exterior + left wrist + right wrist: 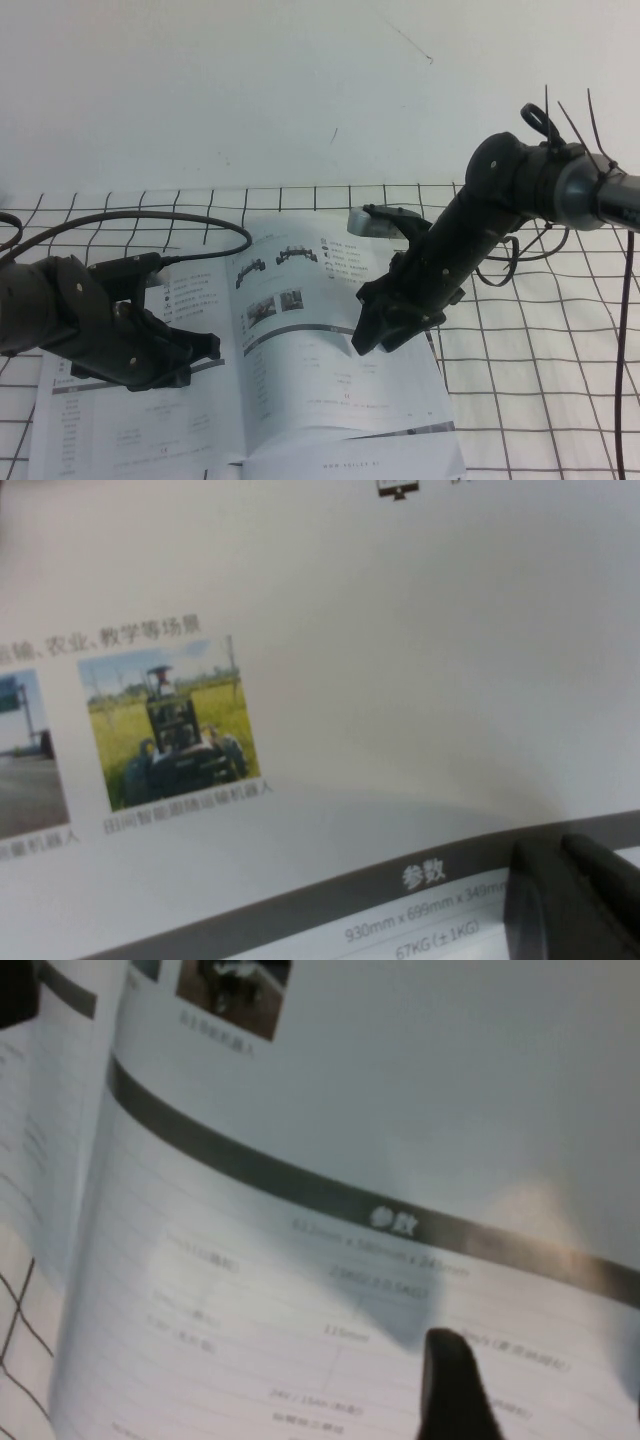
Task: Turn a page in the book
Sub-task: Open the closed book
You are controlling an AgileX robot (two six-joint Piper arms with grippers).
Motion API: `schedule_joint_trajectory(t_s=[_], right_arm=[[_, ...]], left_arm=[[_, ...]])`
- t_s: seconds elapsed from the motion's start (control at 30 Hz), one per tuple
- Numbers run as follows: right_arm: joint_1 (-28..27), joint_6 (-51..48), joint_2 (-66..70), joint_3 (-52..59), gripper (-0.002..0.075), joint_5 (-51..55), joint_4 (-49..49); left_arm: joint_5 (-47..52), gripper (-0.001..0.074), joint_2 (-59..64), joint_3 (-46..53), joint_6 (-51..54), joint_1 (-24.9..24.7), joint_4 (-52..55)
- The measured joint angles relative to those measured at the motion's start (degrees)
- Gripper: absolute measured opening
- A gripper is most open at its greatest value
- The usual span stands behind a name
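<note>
The book [300, 340] lies open on a white cloth with a black grid [540, 330], in the lower centre of the high view. Its right-hand page [330, 340] carries small vehicle pictures near the top, icon lists at upper right, a grey band across the middle and faint tables below.

The right gripper [368, 338] sits at the centre of the high view, directly over the right-hand page near the grey band, with the arm reaching in from the upper right. Its jaws stand partly open. In the right wrist view one dark fingertip [452, 1380] shows at the bottom edge, just above the page's table rows [330, 1330]; whether it touches the paper cannot be told.

The left gripper [205, 348] sits at the left of the high view, over the left-hand page beside the spine. In the left wrist view its fingers [570, 900] appear at lower right, close together and resting at the grey band [300, 910]; the jaws appear pressed together, though only their tips show. A field photograph of a vehicle [170, 725] lies at left centre of that view.
</note>
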Motion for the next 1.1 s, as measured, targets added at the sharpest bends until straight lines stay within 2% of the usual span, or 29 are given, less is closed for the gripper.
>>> schedule_joint_trajectory(t_s=[0.1,0.3,0.73,0.83,1.1], right_arm=[[0.1,0.0,-0.3,-0.2,0.0386,0.0,-1.4],[0.1,2.5,-2.3,-4.7,0.0387,2.4,-11.1],[0.1,4.8,0.9,-5.7,0.0386,3.9,-12.2],[0.1,4.9,1.0,-5.7,0.0387,4.0,-11.0],[0.1,-0.2,1.3,-5.7,0.0387,3.1,3.3]], left_arm=[[0.0,-0.0002,0.0,0.0,0.0,0.0,-0.1],[0.0,-0.0002,0.0,0.0,0.1,0.0,-0.4],[-0.1,-0.0002,0.1,0.0,0.2,0.0,-0.4],[-0.1,-0.0002,0.1,0.0,0.2,0.0,-0.5],[-0.1,-0.0002,0.1,0.0,0.2,0.0,-0.5]])
